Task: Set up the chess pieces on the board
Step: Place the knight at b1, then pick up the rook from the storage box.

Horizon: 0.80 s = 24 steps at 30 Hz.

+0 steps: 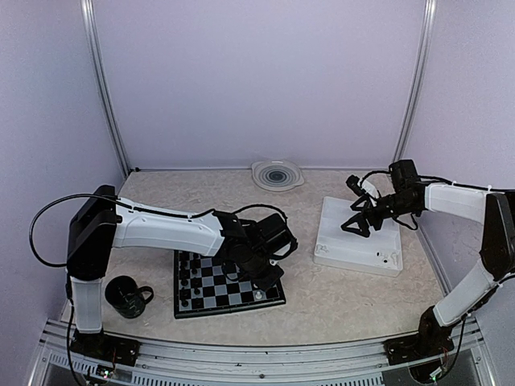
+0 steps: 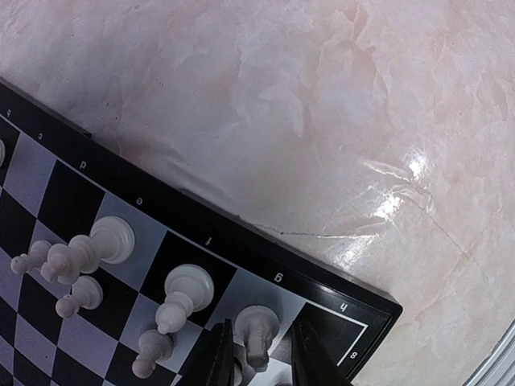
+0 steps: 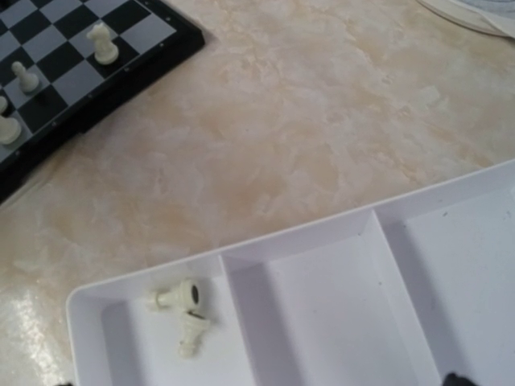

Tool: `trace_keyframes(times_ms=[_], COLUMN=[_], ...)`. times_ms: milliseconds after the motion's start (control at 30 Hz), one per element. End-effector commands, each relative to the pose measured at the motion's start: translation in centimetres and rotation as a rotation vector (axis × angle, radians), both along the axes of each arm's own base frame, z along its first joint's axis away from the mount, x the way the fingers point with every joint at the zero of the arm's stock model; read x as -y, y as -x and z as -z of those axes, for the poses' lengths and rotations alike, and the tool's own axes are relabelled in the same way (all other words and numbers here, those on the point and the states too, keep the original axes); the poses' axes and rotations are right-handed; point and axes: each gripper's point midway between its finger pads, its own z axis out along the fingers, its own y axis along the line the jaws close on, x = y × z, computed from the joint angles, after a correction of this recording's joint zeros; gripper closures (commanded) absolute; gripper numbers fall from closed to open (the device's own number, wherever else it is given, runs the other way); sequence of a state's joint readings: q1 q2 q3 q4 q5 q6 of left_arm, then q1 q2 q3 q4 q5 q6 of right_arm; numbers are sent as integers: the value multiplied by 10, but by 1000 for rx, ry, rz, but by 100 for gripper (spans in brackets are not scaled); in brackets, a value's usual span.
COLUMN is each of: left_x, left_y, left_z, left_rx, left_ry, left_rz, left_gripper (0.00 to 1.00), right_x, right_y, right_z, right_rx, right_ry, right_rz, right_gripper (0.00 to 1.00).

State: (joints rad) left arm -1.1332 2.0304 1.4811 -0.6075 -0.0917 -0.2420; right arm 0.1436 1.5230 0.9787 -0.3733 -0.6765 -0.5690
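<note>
Closest to the lens, the bases of both arms are sitting at the near edge of the worktop (image 1: 338, 301). The left arm (image 1: 161, 229) is standing up from its base, bending at the elbow and reaching right, low over the board (image 1: 229, 312), which is lying near centre-left. The right arm (image 1: 463, 197) is folding back leftward, holding its wrist above the white tray (image 1: 358, 256) at the right. A black mug (image 1: 125, 296) is standing left of the board, and a round dish (image 1: 278, 174) is resting by the far wall.

The left pincer (image 2: 261, 362) is pointing down at the board's right corner, its jaws standing slightly apart around a white piece (image 2: 257, 330) upright on the board, with a sliver of gap showing on one side. From above, the wrist is hiding this. The right pincer (image 1: 356, 225) is gaping wide with nothing in it, its tips barely entering the wrist view.

Two white pieces (image 3: 179, 296) are lying tipped over in the tray's end compartment. Along the board's left side black chessmen (image 1: 187, 281) are standing, too small to identify.
</note>
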Motion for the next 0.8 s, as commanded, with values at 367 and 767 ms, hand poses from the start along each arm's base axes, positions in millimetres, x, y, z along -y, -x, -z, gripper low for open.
trace_keyframes(times_ms=[367,767], left_x=[7,44], left_y=[-15,-83], left_z=[-77,-182], left_rx=[134,285], left_ry=[70,540], left_rz=[-44,-201], left_gripper=[57,53], right_x=[26,14], right_y=[-33,-2], right_z=[-77,-10], right_rx=[209,-139], right_ry=[84,7], right_rz=[185,29], right_gripper=[1,52])
